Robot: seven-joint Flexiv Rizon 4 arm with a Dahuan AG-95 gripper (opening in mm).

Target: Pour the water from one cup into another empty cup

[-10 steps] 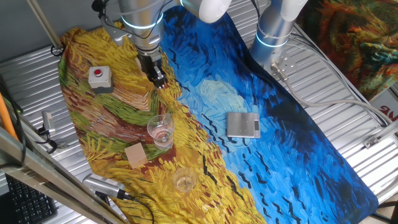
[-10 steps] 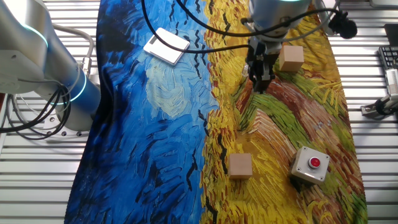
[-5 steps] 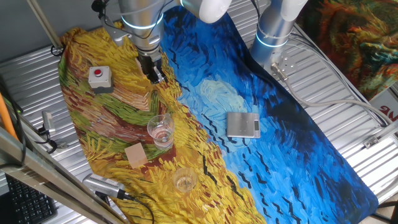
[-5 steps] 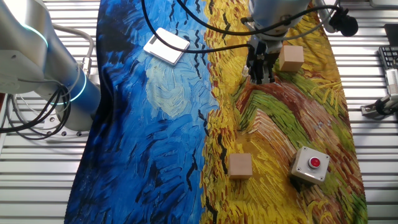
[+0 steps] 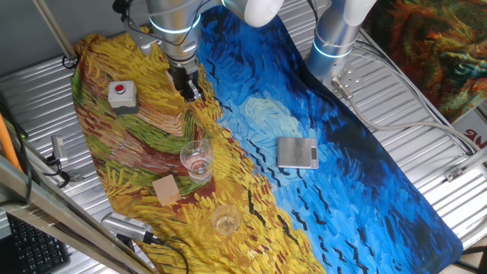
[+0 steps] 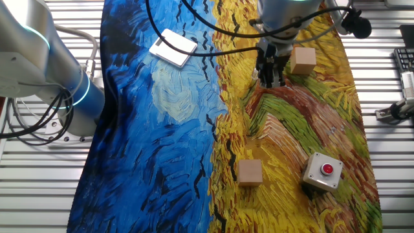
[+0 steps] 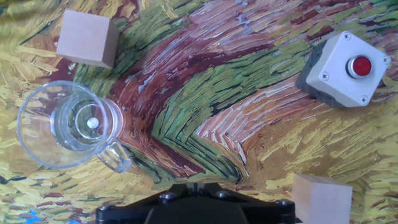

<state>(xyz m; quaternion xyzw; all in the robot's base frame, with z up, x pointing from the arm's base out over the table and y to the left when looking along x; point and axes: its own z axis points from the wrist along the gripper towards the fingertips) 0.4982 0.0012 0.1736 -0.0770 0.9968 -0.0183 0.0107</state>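
The taller clear cup [image 5: 196, 160] stands upright on the yellow part of the painted cloth, and faint glints of water [image 7: 91, 123] show at its bottom. From above, in the hand view, this cup [image 7: 62, 124] lies at the left. The shorter clear cup [image 5: 226, 221] stands nearer the table's front edge and looks empty. My gripper [image 5: 191, 94] hangs well behind the taller cup, apart from both cups. Its fingers are pressed together with nothing between them [image 7: 194, 185]. In the other fixed view the gripper [image 6: 270, 80] and arm hide both cups.
A wooden block [image 5: 166, 189] sits just left of the taller cup. A second block [image 6: 250, 172] and a grey box with a red button [image 5: 122, 95] lie on the cloth. A silver scale [image 5: 297, 152] rests on the blue part. A second arm's base [image 5: 335, 38] stands behind.
My gripper has shifted slightly away from the cups, back toward the arm's end of the table, and stayed shut. The cups and blocks have not moved.
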